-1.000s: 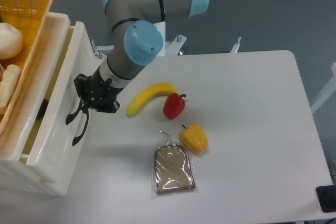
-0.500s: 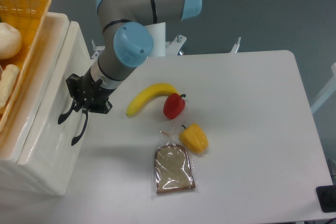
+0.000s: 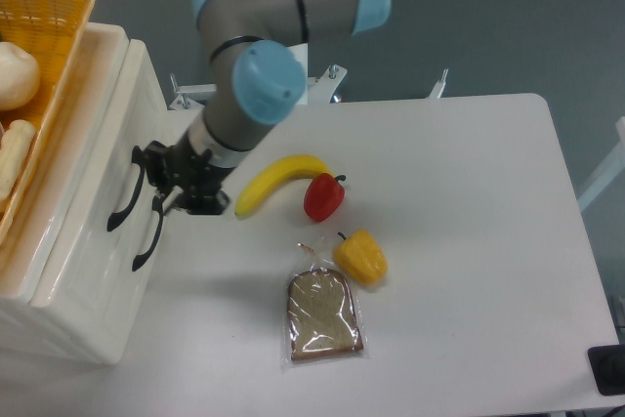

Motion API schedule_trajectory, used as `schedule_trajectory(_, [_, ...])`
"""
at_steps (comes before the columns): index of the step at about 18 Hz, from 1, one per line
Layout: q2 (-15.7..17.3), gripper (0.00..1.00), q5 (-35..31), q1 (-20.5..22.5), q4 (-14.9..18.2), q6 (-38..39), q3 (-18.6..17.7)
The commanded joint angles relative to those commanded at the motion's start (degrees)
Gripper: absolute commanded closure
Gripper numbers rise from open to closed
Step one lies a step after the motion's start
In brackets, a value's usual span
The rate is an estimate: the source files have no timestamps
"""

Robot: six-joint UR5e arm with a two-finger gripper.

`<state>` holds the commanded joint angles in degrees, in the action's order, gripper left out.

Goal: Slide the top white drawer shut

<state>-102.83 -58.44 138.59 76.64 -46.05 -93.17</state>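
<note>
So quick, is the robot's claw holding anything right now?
Gripper: beside the top white drawer's black handle, holding nothing; whether it is open or closed cannot be told.

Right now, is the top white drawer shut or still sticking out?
Shut: the top white drawer shows no gap above its front, which sits level with the cabinet.

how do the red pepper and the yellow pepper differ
The red pepper is red and touches the banana's tip; the yellow pepper is yellow and lies apart from the banana, beside the bagged bread slice. The red pepper sits farther from the camera-side table edge, the yellow pepper nearer it. Both are small, glossy, dark-stemmed and rest on the white table.
</note>
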Motion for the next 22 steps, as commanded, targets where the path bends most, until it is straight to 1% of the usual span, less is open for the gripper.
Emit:
schedule_trajectory(3, [-1.2,0.0,-1.0,5.0,-0.1,-0.5,2.4])
schedule_trajectory(4, [-1.9,0.0,-1.8,6.5,-0.7,-1.6,3.0])
schedule_trajectory(9, [-4.8,0.0,-9.5,13.4,-7.4,-10.8,3.3])
schedule_trajectory(10, [-5.4,0.0,-11.9,14.2,-8.1,-13.2,3.3])
schedule_trajectory(13, [-7.7,0.0,-22.5,16.0,-9.2,-20.8,3.3])
schedule_trajectory(14, [-8.3,0.0,-23.7,16.6,-9.3,-22.7,3.6])
schedule_trajectory(19, [-11.8,0.0,-26.4,20.0,-9.4,-36.0,6.5])
schedule_trajectory(22, [-13.4,0.0,-26.5,22.1,-9.4,-44.2,7.9])
